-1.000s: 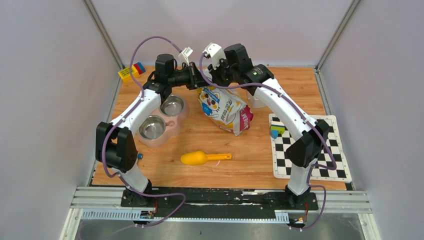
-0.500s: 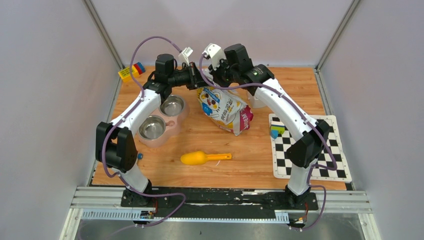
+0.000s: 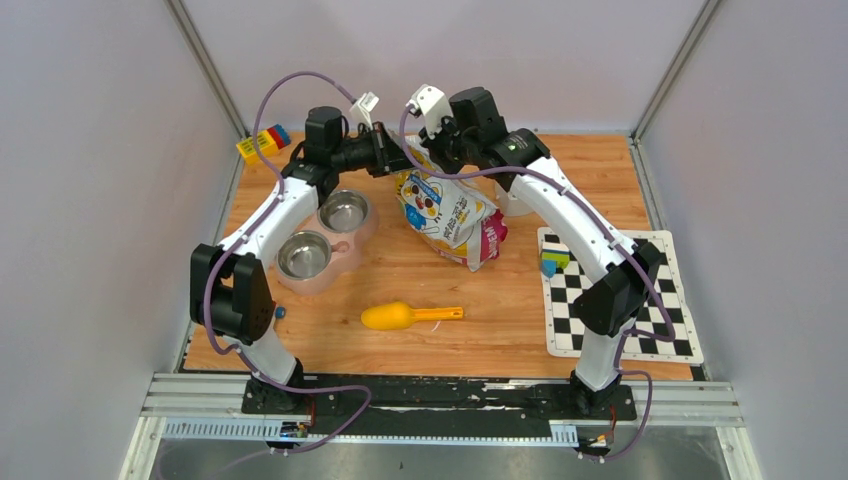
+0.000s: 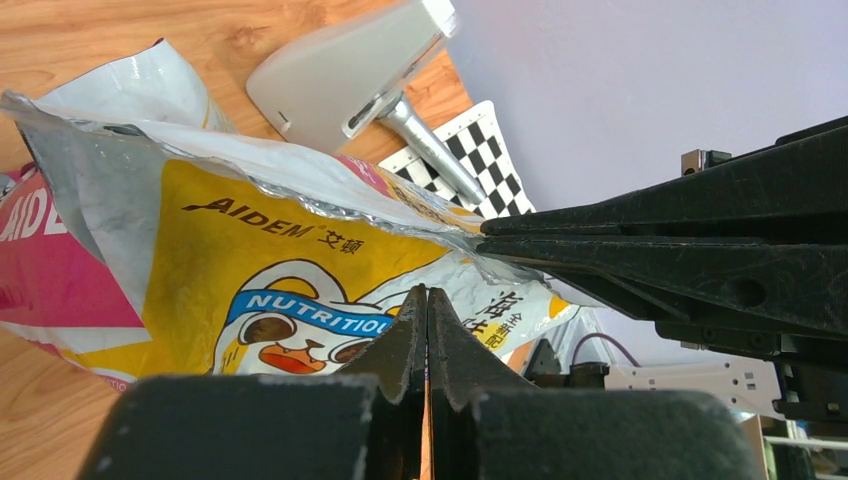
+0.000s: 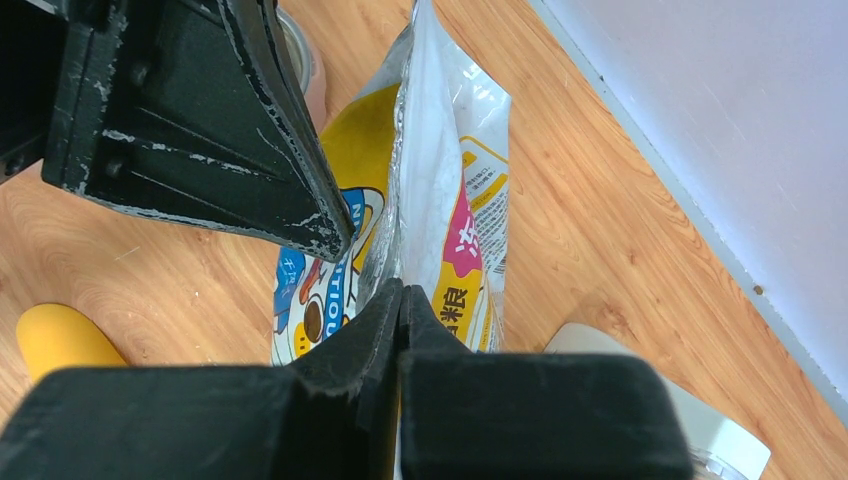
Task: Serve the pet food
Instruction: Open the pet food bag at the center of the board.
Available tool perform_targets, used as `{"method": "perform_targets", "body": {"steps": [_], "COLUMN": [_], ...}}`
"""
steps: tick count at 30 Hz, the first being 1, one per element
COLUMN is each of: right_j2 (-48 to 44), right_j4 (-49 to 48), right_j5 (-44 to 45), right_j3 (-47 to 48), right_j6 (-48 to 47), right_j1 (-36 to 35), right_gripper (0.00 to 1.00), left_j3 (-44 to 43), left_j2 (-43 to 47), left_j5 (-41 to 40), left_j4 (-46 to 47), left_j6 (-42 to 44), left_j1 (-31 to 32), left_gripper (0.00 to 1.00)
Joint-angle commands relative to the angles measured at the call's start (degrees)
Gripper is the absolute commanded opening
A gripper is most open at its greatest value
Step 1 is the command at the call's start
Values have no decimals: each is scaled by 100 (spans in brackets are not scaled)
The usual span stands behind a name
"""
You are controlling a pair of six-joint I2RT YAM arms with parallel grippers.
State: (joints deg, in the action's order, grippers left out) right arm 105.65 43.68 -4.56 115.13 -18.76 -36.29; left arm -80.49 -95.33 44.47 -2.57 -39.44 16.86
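The pet food is hidden inside its crinkly yellow-and-white bag (image 3: 445, 215), which stands at the back middle of the table. The cartoon face and "NUTRITIOUS" print show in the left wrist view (image 4: 250, 250). My left gripper (image 3: 397, 160) is shut on nothing, in front of the bag's face, with its jaws pressed together (image 4: 427, 292). My right gripper (image 3: 425, 152) is shut on the bag's top edge; the silver-lined film runs into its closed jaws (image 5: 400, 285). The two grippers nearly touch above the bag.
A pink double steel bowl (image 3: 343, 246) sits just left of the bag, under my left arm. A yellow scoop (image 3: 400, 316) lies in front. A checkerboard mat (image 3: 610, 300) with a small block (image 3: 552, 262) is at right. A pale object (image 3: 510, 200) lies behind the bag, and toy bricks (image 3: 262, 143) sit far left.
My right gripper has closed fully on the bag's top edge. My left gripper has shifted slightly to the left, still shut but empty.
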Motion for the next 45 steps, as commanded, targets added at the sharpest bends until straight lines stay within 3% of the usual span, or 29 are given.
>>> {"method": "perform_targets", "body": {"steps": [1, 6, 13, 18, 24, 39, 45], "right_j2": [-308, -296, -280, -306, -331, -366, -374], "right_j4": [-12, -12, -9, -4, -2, 9, 75], "right_j5": [175, 166, 118, 87, 104, -45, -146], "right_j3": [38, 27, 18, 18, 0, -43, -43], "right_j6": [-49, -49, -31, -13, -22, -20, -55], "right_j1": [36, 35, 35, 39, 36, 39, 33], "right_gripper": [0, 0, 0, 0, 0, 0, 0], "left_j3": [-65, -17, -50, -217, -223, -450, -520], "left_j2": [247, 175, 48, -108, -171, -180, -192], "left_j5": [111, 550, 715, 504, 417, 298, 258], "left_j4": [176, 923, 1078, 684, 573, 289, 111], "left_j6": [45, -391, -457, -255, -155, -15, 37], "left_j1": [-8, 20, 185, 203, 203, 203, 193], "left_gripper": [1, 34, 53, 52, 44, 47, 42]}}
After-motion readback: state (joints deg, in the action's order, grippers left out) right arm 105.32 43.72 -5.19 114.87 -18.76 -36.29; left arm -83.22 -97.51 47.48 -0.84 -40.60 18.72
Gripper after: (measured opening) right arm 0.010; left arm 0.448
